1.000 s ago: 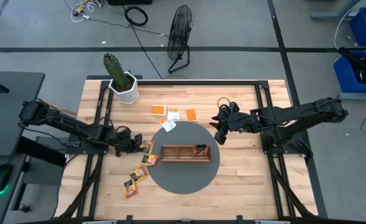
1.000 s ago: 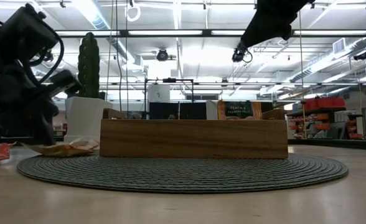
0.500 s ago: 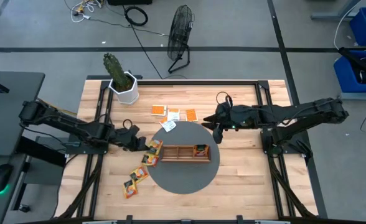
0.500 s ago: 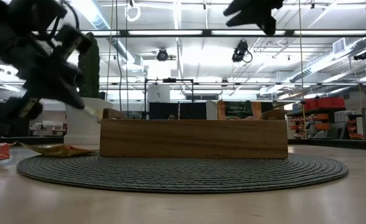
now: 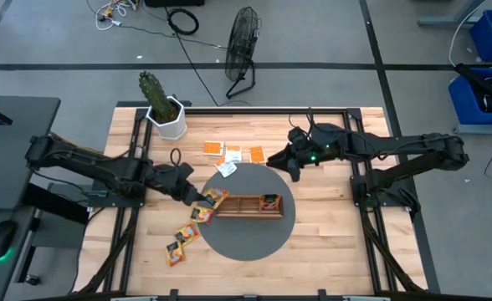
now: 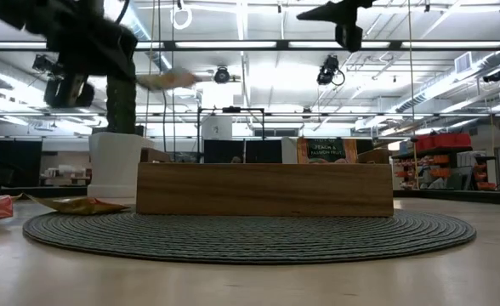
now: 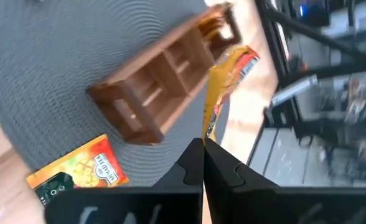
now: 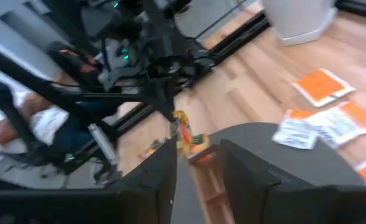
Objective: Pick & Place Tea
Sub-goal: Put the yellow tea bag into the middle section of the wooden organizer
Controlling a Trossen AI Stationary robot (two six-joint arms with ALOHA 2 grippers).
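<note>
Grey concrete floor with cables and a standing fan (image 5: 243,42) surrounds a pale wooden counter (image 5: 330,242). On it lie a round grey woven mat (image 5: 246,242) bearing a long wooden compartment tray (image 5: 244,206), and a potted cactus (image 5: 164,104) at the far left corner. Left gripper (image 5: 202,200) hangs over the tray's left end, fingers clenched on a yellow tea sachet (image 7: 223,81). Right gripper (image 5: 286,164) hovers beyond the mat with fingers parted, grasping nothing. Other sachets (image 5: 233,155) lie scattered on the counter.
</note>
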